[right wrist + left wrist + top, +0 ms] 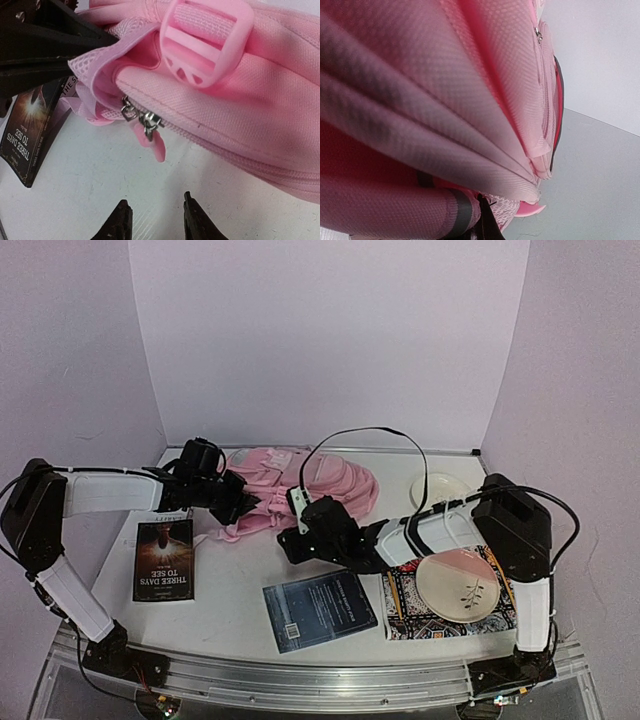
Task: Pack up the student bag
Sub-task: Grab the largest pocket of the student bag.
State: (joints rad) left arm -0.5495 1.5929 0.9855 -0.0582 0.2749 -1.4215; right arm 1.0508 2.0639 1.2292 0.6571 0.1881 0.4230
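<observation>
The left wrist view is filled by pink cloth and little else can be made out. The backpack [345, 485] is seen in the middle of the overhead frame; its mesh edge is pinched by the left gripper [235, 502]. The right gripper [154, 200] is held slightly spread, empty, just below the zip pulls [136, 116]

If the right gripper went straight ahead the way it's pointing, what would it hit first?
Probably the pink zipper pull on the student bag, dead ahead of the right gripper, though depth is unclear.
</observation>
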